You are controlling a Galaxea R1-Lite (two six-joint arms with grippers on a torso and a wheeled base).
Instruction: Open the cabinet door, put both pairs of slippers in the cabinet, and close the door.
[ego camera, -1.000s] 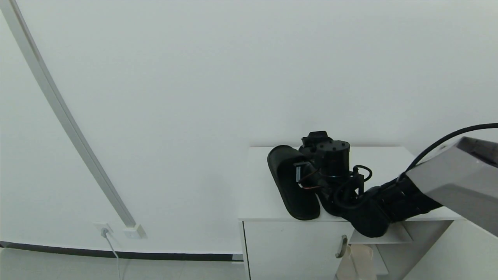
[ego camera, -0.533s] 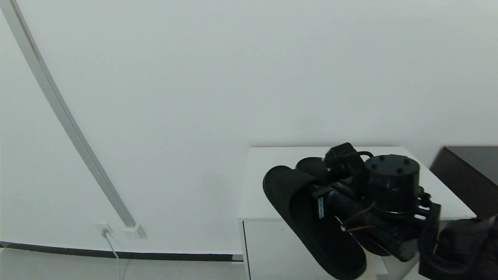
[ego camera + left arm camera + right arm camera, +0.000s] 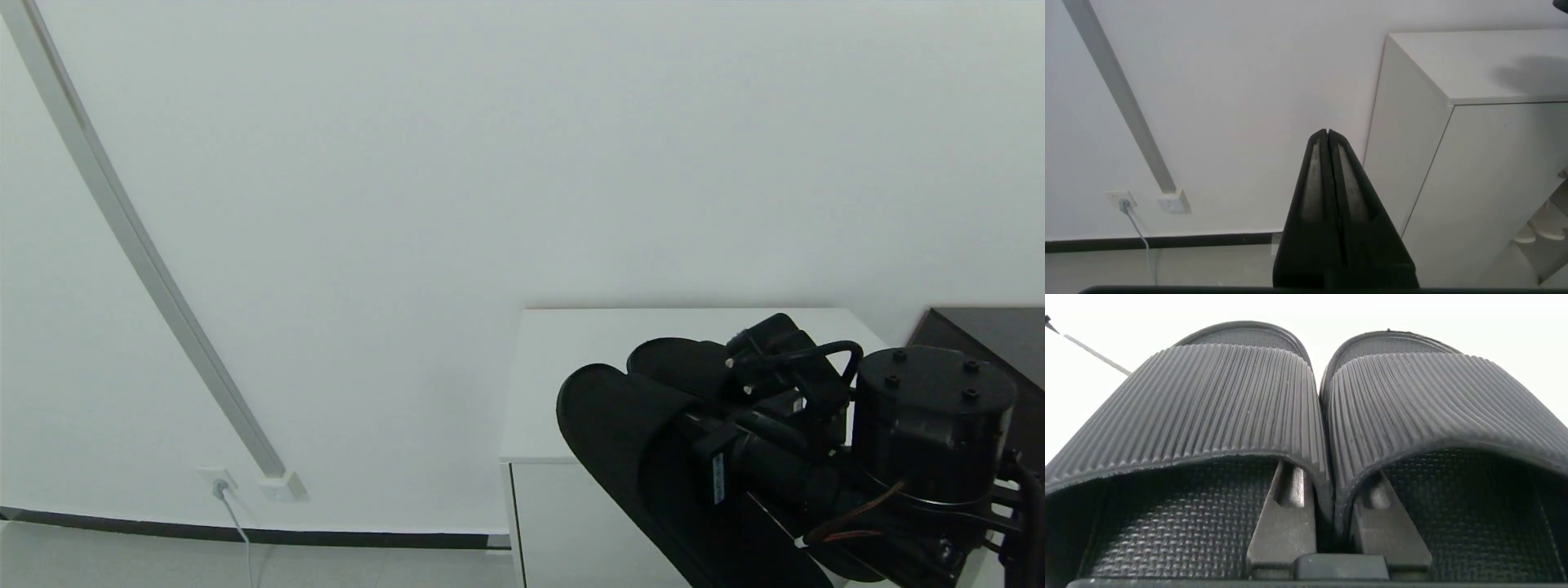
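A pair of black ribbed slippers (image 3: 620, 425) hangs in the air in front of the white cabinet (image 3: 571, 343), toes toward the wall. My right gripper (image 3: 702, 429) holds them. In the right wrist view each finger (image 3: 1286, 514) lies under one strap, and the right gripper (image 3: 1331, 490) is shut on the two inner strap walls of the slippers (image 3: 1208, 400). My left gripper (image 3: 1327, 139) is shut with nothing in it and points at the wall beside the cabinet (image 3: 1486, 73). A pale slipper-like shape (image 3: 1535, 233) lies inside the cabinet.
A wall socket (image 3: 216, 482) with a cable sits low on the wall to the left. A slanted grey conduit (image 3: 139, 245) runs up the wall. A dark surface (image 3: 980, 327) stands at the right, beside the cabinet.
My right arm has lifted the black slippers off the cabinet top and drawn them toward me and to the right. The dark surface at the right is now uncovered.
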